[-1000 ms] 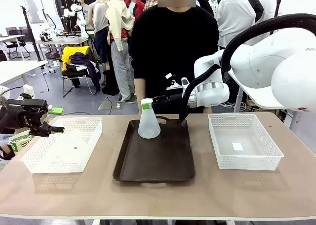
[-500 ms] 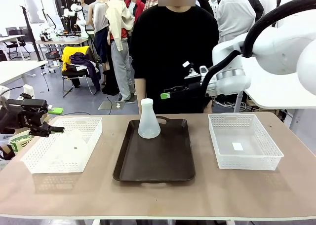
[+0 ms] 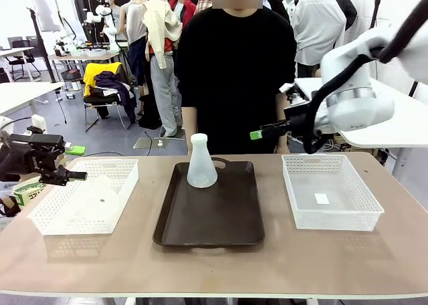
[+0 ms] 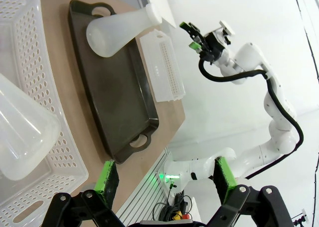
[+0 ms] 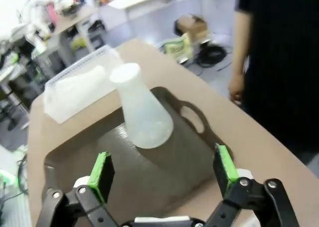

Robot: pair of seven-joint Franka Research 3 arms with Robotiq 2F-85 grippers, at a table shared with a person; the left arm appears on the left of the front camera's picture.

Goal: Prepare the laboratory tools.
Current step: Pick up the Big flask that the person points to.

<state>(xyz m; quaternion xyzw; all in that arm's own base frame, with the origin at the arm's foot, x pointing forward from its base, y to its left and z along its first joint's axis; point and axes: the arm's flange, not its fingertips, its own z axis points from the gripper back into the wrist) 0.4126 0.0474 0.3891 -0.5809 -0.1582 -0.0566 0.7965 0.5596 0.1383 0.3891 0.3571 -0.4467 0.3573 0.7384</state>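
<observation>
On the tray (image 3: 212, 215): upright flask (image 3: 201, 163) stands at the far end, neck up, base flat on the tray floor, nothing touching it.
Left basket (image 3: 80, 226): lying flask (image 3: 95, 196) rests on its side inside, left of the tray. I cannot tell which end is the neck.
Right basket (image 3: 334, 221): sits right of the tray, apart from both flasks.
Left claw (image 4: 165, 177): spread wide, holding nothing. It is raised at the left edge of the surface, just left of the left basket, with its fingers pointing right toward it.
Right claw (image 5: 163, 172): spread wide, holding nothing. It is raised well above the surface on the far side, between tray and right basket, with its fingers pointing left.
Key relation: lying flask is just right of the left claw and well below it. Its long axis is roughly level. The left arm is far nearer to it than the right.
Second relation: upright flask lies left of and below the right claw, well apart, with its axis vertical.
Arm pose: left wrist level and raised. Right forearm comes in high from the right.
Step (judgement): one flask is set out. The basket flask looks next, for the left arm.
Risk (judgement): the smooth tapered body may slip or roll in a sideways pinch.
</observation>
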